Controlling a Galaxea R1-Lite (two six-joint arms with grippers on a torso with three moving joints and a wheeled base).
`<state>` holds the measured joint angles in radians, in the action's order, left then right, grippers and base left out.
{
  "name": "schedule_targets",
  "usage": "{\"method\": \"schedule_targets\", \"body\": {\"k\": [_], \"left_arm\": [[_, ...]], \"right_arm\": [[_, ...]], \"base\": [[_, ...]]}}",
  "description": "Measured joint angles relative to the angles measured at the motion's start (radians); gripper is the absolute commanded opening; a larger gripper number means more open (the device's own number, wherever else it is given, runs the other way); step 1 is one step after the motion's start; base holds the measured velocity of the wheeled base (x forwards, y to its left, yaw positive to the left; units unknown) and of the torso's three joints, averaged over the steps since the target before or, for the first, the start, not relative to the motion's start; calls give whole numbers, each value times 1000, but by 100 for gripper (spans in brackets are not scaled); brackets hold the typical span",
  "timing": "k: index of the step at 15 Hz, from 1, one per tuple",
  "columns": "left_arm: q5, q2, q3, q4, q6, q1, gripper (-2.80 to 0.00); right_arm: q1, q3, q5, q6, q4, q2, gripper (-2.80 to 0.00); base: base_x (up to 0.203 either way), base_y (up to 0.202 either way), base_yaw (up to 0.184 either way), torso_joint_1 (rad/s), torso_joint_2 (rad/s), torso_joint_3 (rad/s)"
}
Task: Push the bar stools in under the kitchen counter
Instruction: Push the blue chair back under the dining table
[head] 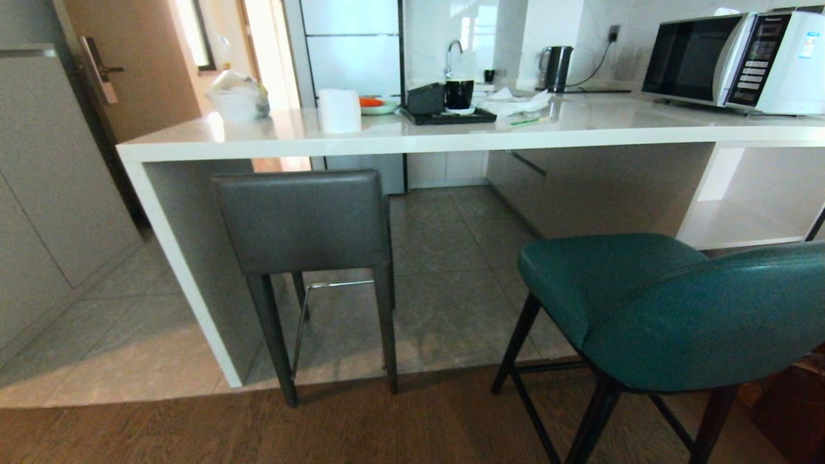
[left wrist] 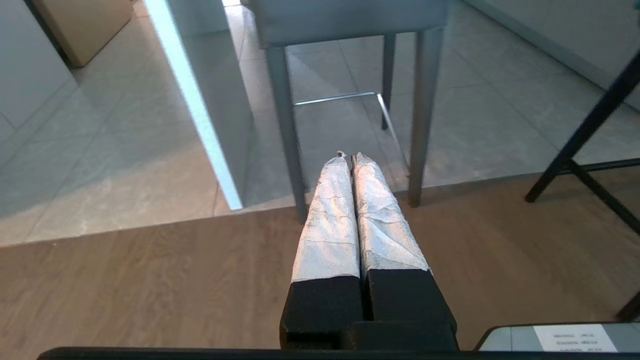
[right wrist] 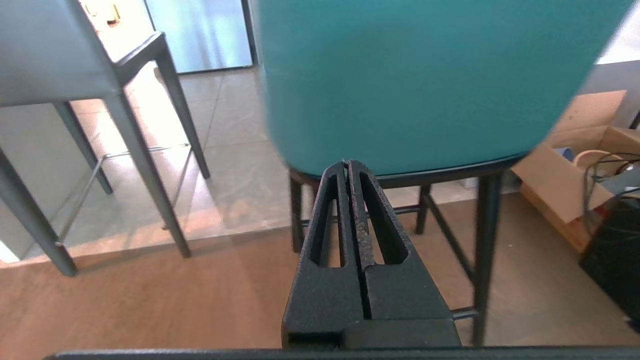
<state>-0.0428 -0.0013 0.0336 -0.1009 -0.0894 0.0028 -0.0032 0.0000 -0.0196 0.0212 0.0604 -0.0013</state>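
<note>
Teal stool nearest, outside counter; wrist views alone show both claws pressed together.

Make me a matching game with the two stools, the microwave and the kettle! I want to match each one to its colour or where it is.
Things:
1. grey stool
2. teal stool
3. microwave
4. kettle

Places:
A. at the far right on the kitchen counter
B. pulled out from the counter, standing on the wooden floor
C. black, plugged in by the back wall
D. close to the counter's left end panel, back just below the top

Pairs: 1-D, 2-B, 3-A, 4-C
</note>
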Motion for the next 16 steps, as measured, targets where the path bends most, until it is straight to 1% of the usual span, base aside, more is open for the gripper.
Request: {"method": "schedule_targets", "body": {"k": [16], "left_arm": [[0,0,0,0,1,0,-280]], "right_arm": [[0,0,0,2,1,0,-280]], "base": [[0,-195,0,2,3,2]]}}
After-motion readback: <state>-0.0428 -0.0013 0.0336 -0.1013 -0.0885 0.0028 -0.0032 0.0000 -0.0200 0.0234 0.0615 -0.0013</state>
